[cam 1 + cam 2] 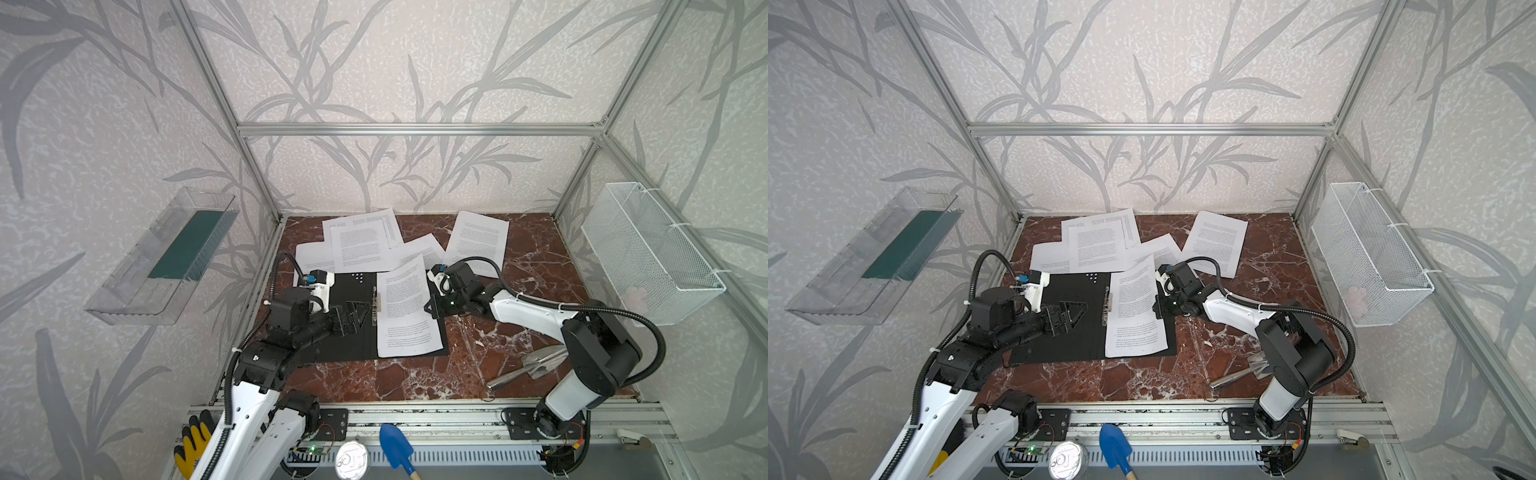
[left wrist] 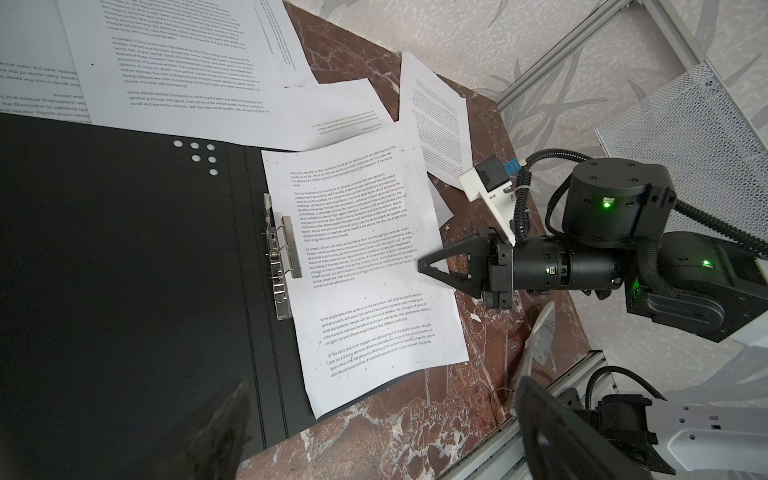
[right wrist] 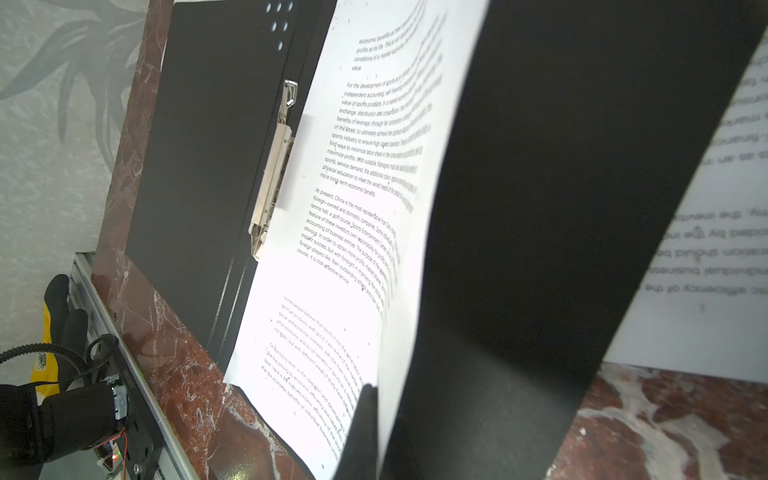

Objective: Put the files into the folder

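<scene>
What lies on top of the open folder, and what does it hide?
One printed sheet lies on the folder, on the half right of the metal clip in both top views. The black inside under this sheet is covered; whether anything lies beneath cannot be seen.

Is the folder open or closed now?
Open: the thin black-lined folder lies spread flat, its metal clip exposed, one printed white sheet resting on its right half.

Open black folder (image 1: 1067, 345), one sheet (image 1: 1136, 307) on its 3 o'clock half; right gripper (image 1: 1156, 309) closed on that sheet's 3 o'clock edge; loose sheets (image 1: 1096, 245) at 12 o'clock.
</scene>
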Motion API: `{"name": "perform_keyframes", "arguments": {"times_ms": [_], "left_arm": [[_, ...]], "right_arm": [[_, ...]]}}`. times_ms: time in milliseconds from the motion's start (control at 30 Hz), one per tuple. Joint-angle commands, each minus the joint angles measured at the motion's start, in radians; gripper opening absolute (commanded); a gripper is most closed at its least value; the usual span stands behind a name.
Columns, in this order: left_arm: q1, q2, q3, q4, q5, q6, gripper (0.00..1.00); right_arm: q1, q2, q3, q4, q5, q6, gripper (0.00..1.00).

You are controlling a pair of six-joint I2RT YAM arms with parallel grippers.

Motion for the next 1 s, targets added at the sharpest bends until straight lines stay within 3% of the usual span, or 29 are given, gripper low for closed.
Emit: {"name": "perform_keyframes", "arguments": {"times_ms": [0,600,967], "left_arm": [[0.003,-0.009,-0.013,-0.006,0.003,0.015,0.99],[0.003,-0.016,-0.015,-0.003,0.007,0.015,0.99],[0.004,-0.022,-0.015,-0.002,0.01,0.015,0.99]], "right_arm": [[0.005,-0.011,-0.002,0.01,-0.015,0.006,0.0],[0.008,0.012,0.013,0.017,-0.026,0.009,0.01],[0.003,0.05,0.047,-0.039,0.041,0.024,0.53]]}}
